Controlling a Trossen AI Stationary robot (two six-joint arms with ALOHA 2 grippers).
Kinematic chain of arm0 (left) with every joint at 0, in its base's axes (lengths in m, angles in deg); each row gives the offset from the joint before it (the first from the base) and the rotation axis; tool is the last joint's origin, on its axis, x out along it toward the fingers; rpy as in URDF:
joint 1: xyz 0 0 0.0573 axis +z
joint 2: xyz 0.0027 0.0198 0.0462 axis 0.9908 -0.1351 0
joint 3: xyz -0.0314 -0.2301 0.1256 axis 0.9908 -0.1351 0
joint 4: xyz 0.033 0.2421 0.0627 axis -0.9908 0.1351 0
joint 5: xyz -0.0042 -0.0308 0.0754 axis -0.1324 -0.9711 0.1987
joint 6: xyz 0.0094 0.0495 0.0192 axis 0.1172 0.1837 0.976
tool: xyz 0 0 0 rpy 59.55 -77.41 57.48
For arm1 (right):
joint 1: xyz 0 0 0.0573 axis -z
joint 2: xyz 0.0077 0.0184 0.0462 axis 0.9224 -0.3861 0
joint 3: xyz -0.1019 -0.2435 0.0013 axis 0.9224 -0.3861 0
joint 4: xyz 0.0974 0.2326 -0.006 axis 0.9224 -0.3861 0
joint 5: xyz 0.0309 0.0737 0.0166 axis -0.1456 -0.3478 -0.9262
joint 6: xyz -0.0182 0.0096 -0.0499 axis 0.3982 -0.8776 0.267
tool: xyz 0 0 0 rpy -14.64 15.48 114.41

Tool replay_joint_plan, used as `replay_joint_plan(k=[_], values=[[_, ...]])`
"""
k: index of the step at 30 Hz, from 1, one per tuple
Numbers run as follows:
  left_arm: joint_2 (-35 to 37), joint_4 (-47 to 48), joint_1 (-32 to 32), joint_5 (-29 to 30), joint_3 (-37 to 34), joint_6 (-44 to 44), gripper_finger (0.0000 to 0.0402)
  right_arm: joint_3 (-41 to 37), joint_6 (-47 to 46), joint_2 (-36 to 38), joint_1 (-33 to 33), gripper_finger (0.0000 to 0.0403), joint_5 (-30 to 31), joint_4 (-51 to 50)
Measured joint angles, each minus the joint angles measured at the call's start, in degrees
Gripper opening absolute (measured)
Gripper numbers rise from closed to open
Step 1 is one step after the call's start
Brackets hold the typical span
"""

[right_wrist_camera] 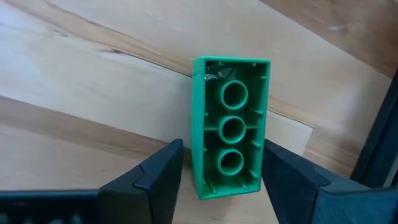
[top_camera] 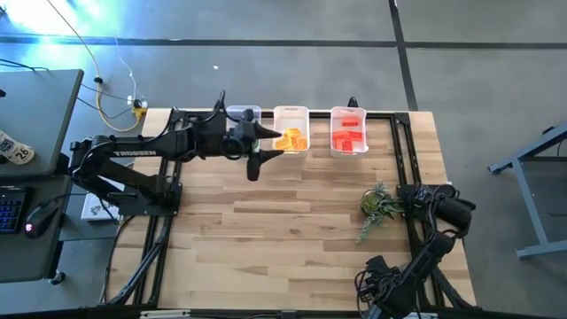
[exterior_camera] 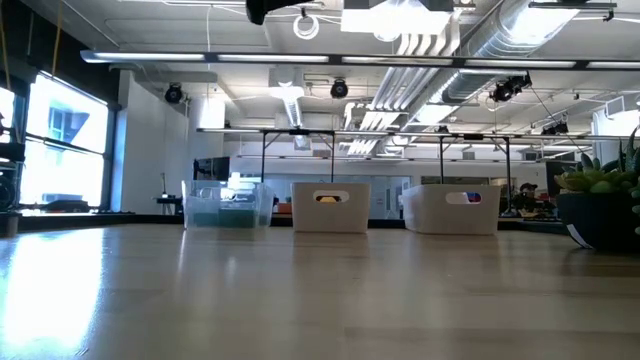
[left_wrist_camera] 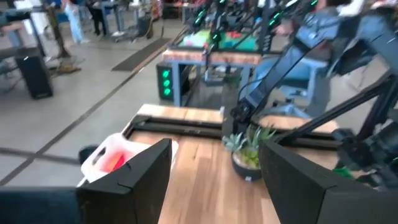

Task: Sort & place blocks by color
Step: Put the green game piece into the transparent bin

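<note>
My right gripper (right_wrist_camera: 224, 158) sits at the table's right side beside the plant (top_camera: 443, 206) and is closing on a green block (right_wrist_camera: 231, 134). In the high view that block is hidden under the arm. My left gripper (top_camera: 260, 151) hangs open and empty, raised above the table in front of the bins at the far edge (left_wrist_camera: 214, 155). The other blocks lie sorted in three bins: green (exterior_camera: 225, 212), yellow-orange (top_camera: 291, 139) and red (top_camera: 348, 137). My right gripper has the green block between its two fingers, one along each long side wall (right_wrist_camera: 200, 168). The block lies along the fingers and sticks out past their tips. Its hollow underside (right_wrist_camera: 233, 127) with three round tubes faces the wrist camera. Whether its far end touches the table cannot be told.
Three bins stand in a row along the far edge (top_camera: 244, 115) (top_camera: 291, 113) (top_camera: 349, 113). A small green potted plant (top_camera: 379, 206) stands near the right arm. Black frame rails run along the table's left and right sides (top_camera: 400, 159). Bare wood fills the middle (top_camera: 283, 221).
</note>
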Motion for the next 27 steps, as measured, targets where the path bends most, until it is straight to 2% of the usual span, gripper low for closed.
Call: replay_joint_plan(k=[7, 17, 22, 27], values=[[0.00, 7.07, -0.32, 4.38, 0.00, -3.00, 0.0227, -0.12, 0.11, -0.02, 0.05, 0.0117, 0.07, 1.64], [-0.02, 17.48, -0.16, 4.32, 0.00, -11.01, 0.0227, -0.14, 2.31, 0.99, 2.74, 0.0114, -0.13, 2.94], [-0.02, 20.43, 1.09, 3.90, 0.00, -17.87, 0.0227, -0.27, 6.11, 3.98, 5.98, 0.0114, 8.65, 3.92], [-0.03, 20.92, 4.36, -1.27, 0.00, -26.18, 0.0227, -0.25, 15.43, 6.14, 11.14, 0.0114, 13.62, 4.03]])
